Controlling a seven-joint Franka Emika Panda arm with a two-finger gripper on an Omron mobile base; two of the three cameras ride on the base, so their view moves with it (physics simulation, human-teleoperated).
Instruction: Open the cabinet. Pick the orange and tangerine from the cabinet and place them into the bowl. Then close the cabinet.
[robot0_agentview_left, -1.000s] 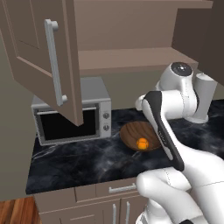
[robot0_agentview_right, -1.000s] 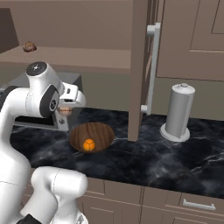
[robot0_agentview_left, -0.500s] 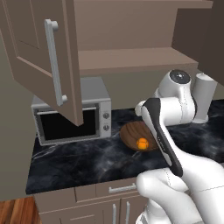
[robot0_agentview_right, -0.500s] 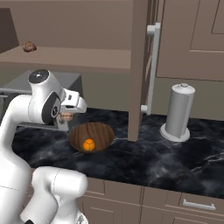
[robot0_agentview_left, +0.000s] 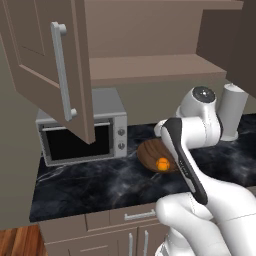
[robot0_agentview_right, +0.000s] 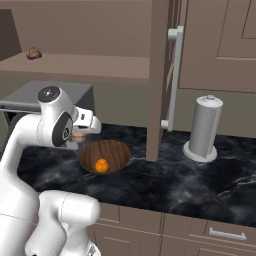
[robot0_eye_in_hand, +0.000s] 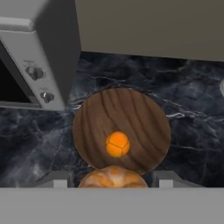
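The arm has swung lower, bringing the gripper (robot0_eye_in_hand: 113, 181) above the bowl (robot0_eye_in_hand: 144, 114). It grips the second fruit (robot0_eye_in_hand: 113, 177); one fruit (robot0_eye_in_hand: 117, 144) already sits in the bowl's middle. Release looks next.

Grainy dark wooden bowl (robot0_eye_in_hand: 122, 131) on glossy black veined marble counter (robot0_eye_in_hand: 192, 131), beside brushed-metal microwave (robot0_eye_in_hand: 39, 52).

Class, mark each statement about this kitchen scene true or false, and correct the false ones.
1. One small orange fruit lies in the wide dark brown wooden bowl. True.
2. The pincer is empty. False: it holds a larger orange fruit above the bowl's near rim.
3. The taupe-brown wall cabinet's doors are shut. False: they stand open.
4. A small brown item lies on the cabinet shelf. True.
5. The grey upright cylinder lies tipped over. False: it stands upright.
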